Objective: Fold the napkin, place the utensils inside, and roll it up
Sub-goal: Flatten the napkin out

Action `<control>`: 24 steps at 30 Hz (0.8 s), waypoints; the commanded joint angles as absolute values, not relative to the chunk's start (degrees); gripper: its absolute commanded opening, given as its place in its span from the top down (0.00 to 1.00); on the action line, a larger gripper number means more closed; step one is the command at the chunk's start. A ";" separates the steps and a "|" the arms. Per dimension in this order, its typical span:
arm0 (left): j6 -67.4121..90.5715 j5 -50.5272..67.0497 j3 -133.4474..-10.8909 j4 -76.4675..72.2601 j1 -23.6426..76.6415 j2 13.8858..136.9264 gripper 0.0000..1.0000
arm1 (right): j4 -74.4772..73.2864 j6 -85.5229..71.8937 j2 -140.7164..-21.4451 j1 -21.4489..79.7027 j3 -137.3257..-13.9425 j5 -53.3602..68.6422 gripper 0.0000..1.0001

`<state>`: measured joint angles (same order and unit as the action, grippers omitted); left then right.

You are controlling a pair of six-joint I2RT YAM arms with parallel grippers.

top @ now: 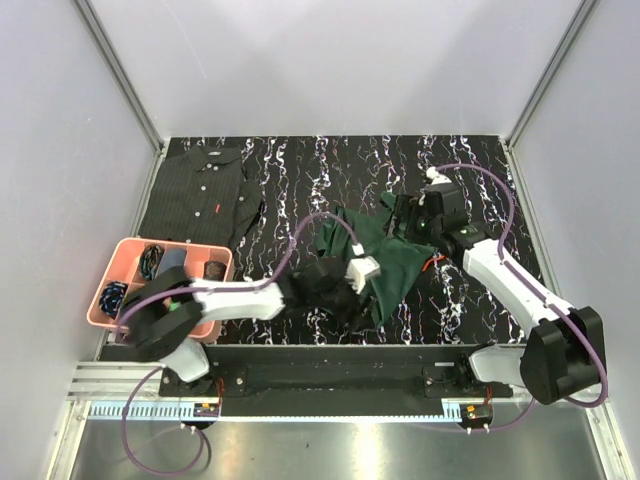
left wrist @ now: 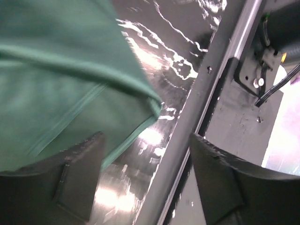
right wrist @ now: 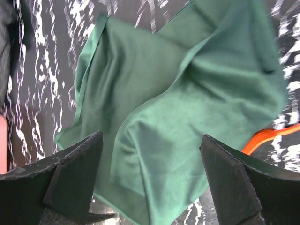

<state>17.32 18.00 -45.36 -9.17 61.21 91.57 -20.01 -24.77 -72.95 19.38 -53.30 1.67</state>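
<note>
Green cloth lies rumpled near the middle of the black marbled table (top: 300, 180) as two robot arms work over it from either side. The napkin (top: 392, 262) is neither flat nor neatly folded: one flap is thrown over the rest, and ridges run across it. The right gripper (right wrist: 152, 138) hangs directly above the cloth, its jaws spread wide and holding nothing. The left gripper (left wrist: 146, 140) sits low at the napkin's near hem, close to the table's front rail (left wrist: 206, 108), and is also wide apart. The hem drapes against one finger but is not pinched. The orange fork (right wrist: 269, 138) peeks from under the napkin's right-hand edge, its shaft running outward from the cloth, on the right arm's side and well apart from the left arm. By that layout, the right arm looks better placed to fetch the fork once the fold is squared, which appears to be the step in hand.
</note>
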 commanded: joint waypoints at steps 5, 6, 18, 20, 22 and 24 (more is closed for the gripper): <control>16.52 -6.22 -34.65 -4.83 55.75 62.62 0.10 | -21.36 -24.70 -72.15 28.20 -51.24 2.02 0.23; 18.18 -7.63 -31.93 -4.14 54.33 60.66 0.09 | -21.53 -24.35 -73.20 29.26 -50.98 2.11 0.28; 25.21 -6.86 -32.08 3.87 38.24 62.13 0.24 | -23.38 -26.10 -89.27 49.47 -54.83 -6.06 0.52; 25.75 -5.72 -32.60 3.95 36.65 63.63 0.25 | -23.99 -26.28 -91.13 51.85 -55.28 -7.82 0.52; 25.93 -5.01 -32.78 3.78 35.86 64.33 0.25 | -24.34 -26.45 -93.42 53.25 -55.72 -9.57 0.52; 26.02 -4.57 -32.78 3.60 35.33 64.60 0.25 | -24.26 -26.37 -95.00 53.79 -56.33 -10.45 0.52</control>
